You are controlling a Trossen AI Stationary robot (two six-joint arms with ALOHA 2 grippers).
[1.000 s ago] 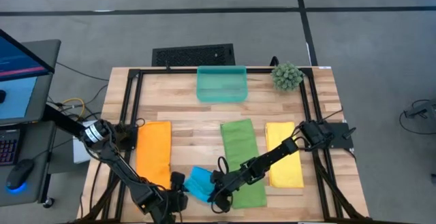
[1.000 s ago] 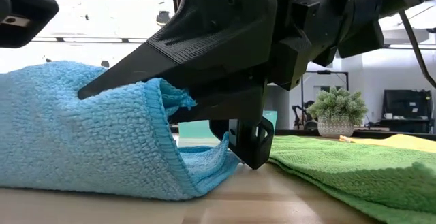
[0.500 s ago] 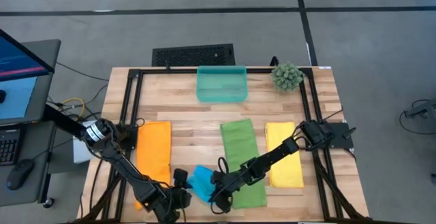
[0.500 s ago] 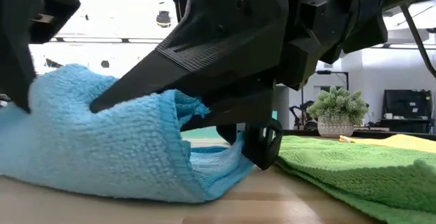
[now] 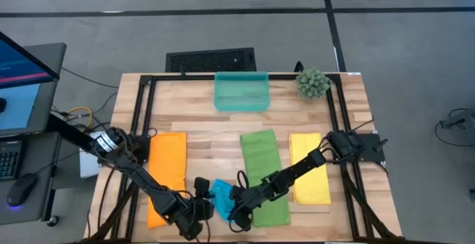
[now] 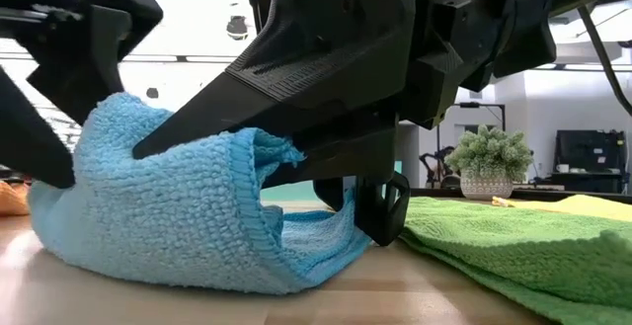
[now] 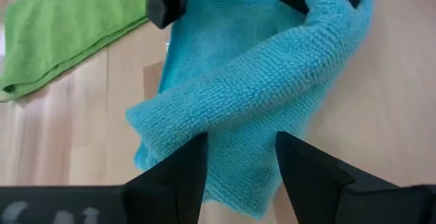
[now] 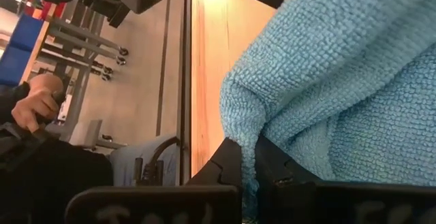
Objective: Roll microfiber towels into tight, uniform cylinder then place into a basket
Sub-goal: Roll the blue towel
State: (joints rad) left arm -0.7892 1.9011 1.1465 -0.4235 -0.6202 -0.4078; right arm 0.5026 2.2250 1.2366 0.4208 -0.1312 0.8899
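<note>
The blue towel (image 5: 221, 196) lies bunched near the table's front edge, one edge turned up and over. My right gripper (image 8: 251, 157) is shut on it from the right. My left gripper (image 7: 242, 139) is open at the towel's left side, its fingers astride the raised fold (image 7: 252, 88). Lying flat on the table are the orange towel (image 5: 167, 171), the green towel (image 5: 261, 171) and the yellow towel (image 5: 309, 168). The teal basket (image 5: 241, 92) stands at the far edge. My left gripper touches the blue towel's left side (image 6: 59, 167) with one open finger (image 6: 35, 132), coming level from the table's left and slanting down. The towel is heaped up against that finger, with its underside on the table. My right gripper pinches a turned-over edge of the blue towel (image 8: 240, 125) between its two fingers (image 8: 228, 166), coming from the table's right and slanting down. The held edge is raised and curls over the rest of the towel (image 6: 197, 236), which lies on the table.
A spiky green plant ball (image 5: 312, 83) sits at the far right corner beside the basket. A black frame (image 5: 145, 118) runs around the table. A person's hand (image 8: 37, 105) shows beyond the table's front edge. A monitor (image 5: 22, 66) stands off the table to the left.
My left gripper has gone toward the table's right along the near edge and reached the blue towel. The towel's left part has been pushed toward the right, so the towel is heaped narrower and higher. The edge in my right gripper has stayed in place.
</note>
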